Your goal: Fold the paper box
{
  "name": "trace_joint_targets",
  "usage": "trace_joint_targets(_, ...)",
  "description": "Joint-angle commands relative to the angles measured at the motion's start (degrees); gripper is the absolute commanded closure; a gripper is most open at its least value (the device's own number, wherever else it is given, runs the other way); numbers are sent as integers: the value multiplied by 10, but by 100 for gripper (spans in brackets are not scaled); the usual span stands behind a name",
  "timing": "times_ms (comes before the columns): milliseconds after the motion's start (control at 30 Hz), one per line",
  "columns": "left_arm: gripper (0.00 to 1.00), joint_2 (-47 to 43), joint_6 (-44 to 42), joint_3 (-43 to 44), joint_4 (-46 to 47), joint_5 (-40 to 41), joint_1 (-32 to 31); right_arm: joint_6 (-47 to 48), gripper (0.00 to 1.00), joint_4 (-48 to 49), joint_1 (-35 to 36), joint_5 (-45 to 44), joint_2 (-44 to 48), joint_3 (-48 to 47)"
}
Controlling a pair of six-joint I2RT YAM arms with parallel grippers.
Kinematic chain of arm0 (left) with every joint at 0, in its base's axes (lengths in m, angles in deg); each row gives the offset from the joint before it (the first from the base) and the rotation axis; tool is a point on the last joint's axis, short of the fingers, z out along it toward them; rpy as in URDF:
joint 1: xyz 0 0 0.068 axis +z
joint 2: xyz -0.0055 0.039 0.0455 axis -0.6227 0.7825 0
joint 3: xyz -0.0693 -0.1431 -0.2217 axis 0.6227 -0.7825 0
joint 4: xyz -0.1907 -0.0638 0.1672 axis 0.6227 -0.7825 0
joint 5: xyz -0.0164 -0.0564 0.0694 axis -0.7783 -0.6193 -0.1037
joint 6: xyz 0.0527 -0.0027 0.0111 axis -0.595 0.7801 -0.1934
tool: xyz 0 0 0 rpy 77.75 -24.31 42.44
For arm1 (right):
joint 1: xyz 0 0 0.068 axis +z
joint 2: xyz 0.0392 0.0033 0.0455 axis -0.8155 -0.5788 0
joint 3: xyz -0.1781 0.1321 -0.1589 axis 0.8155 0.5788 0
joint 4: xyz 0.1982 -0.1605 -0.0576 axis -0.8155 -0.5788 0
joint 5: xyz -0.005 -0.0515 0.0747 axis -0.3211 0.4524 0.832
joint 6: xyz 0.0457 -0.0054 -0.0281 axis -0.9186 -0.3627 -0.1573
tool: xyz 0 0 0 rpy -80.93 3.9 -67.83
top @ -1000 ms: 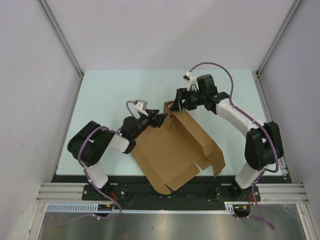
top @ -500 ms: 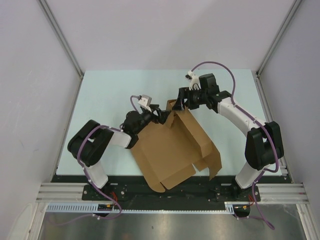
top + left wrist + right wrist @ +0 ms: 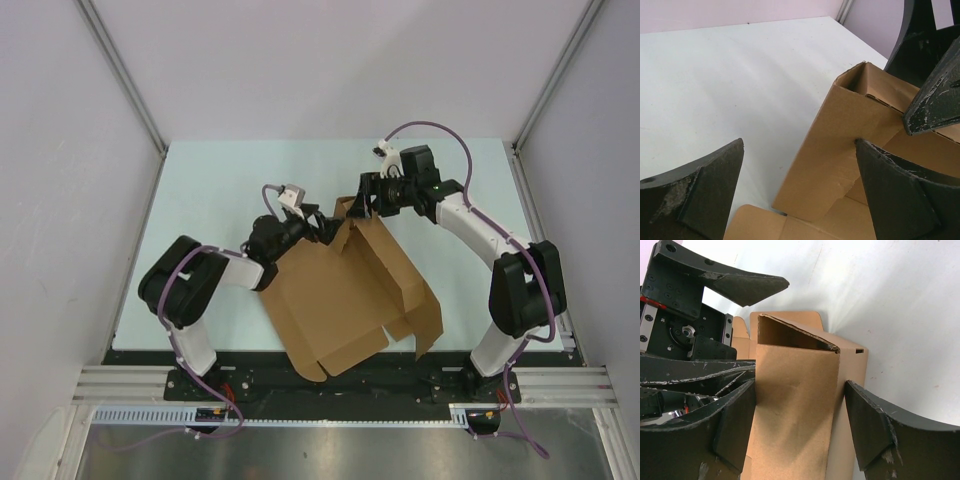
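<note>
The paper box (image 3: pixel 335 300) is found on the near half of the table (image 3: pixel 210 200), between the two arm bases, its nearest corner reaching over the table's near edge. It is only partly folded. A broad flat panel is spread on the left, and a raised side wall is carried along its right edge. The long axis is set on a diagonal, from the near right corner, where loose flaps stand up, to a far end pointing away and slightly left.

At that far end the cardboard is folded into an upright hollow corner, and both tools are met there. The left gripper (image 3: pixel 322 232) is seen spread fully wide and holding nothing. One finger (image 3: pixel 900 200) is just touching the upright wall, while the other (image 3: pixel 705 195) is left well clear over the table. The right gripper (image 3: pixel 366 205) is brought in from the far right, its jaws partly spread across the hollow corner. Both fingers (image 3: pixel 735 430) appear pressed against its sides, so the box appears gripped.
</note>
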Motion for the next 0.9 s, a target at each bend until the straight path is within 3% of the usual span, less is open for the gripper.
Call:
trace_joint_targets(0,2,16,-13,35,42,-57,-1,0,27,-3,16,65,-11,-20)
trace_joint_targets(100,5,28,-2,39,55,-72,0,1,27,-6,19,74,-16,-23)
trace_joint_targets(167,12,37,4,44,59,-77,0,2,27,-7,21,78,-18,-27)
trace_joint_targets(300,35,54,25,46,87,-98,5,6,27,-13,24,84,-23,-29)
trace_joint_targets(467,44,59,36,48,91,-102,9,11,27,-19,26,91,-27,-33)
trace_joint_targets(533,35,58,35,46,91,-101,12,12,27,-20,26,92,-29,-34)
trace_joint_targets(600,13,51,35,41,90,-91,14,17,27,-24,26,96,-29,-35)
trace_joint_targets(633,8,47,32,32,90,-87,17,18,27,-27,27,95,-29,-35)
trace_joint_targets(700,2,32,29,23,90,-73,21,23,27,-30,27,98,-28,-35)
trace_joint_targets(867,0,15,13,10,71,-71,36,27,27,-35,26,103,-31,-34)
